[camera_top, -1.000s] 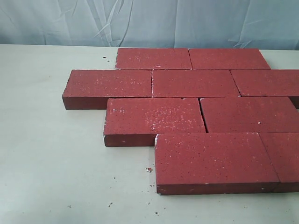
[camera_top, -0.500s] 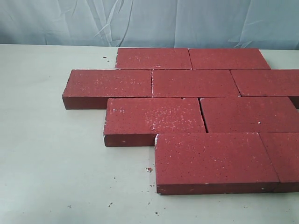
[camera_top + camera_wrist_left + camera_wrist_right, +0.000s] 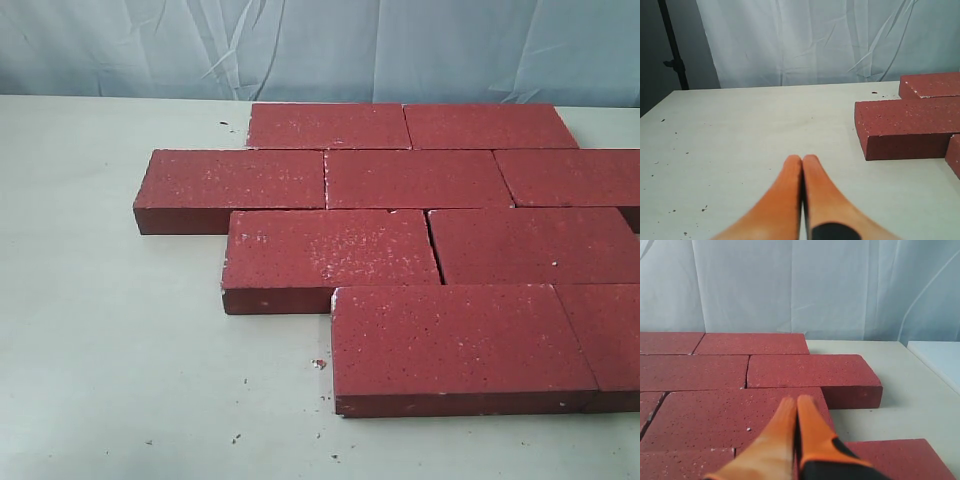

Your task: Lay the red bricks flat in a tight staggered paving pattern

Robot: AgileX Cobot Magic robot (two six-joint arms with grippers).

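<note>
Several dark red bricks (image 3: 420, 180) lie flat on the pale table (image 3: 110, 330) in four staggered rows, edges touching, with a thin gap between two bricks of the third row. No gripper shows in the exterior view. My left gripper (image 3: 802, 161) is shut with nothing in it, over bare table, apart from the nearest brick end (image 3: 905, 130). In the right wrist view my right gripper (image 3: 797, 402) hovers shut and empty over the brick surface (image 3: 725, 415), near the end brick (image 3: 812, 372) of a row.
Small crumbs of brick (image 3: 318, 364) lie scattered on the table in front of the pattern. A pale cloth backdrop (image 3: 320, 45) hangs behind the table. A dark stand (image 3: 672, 45) is at the far side in the left wrist view.
</note>
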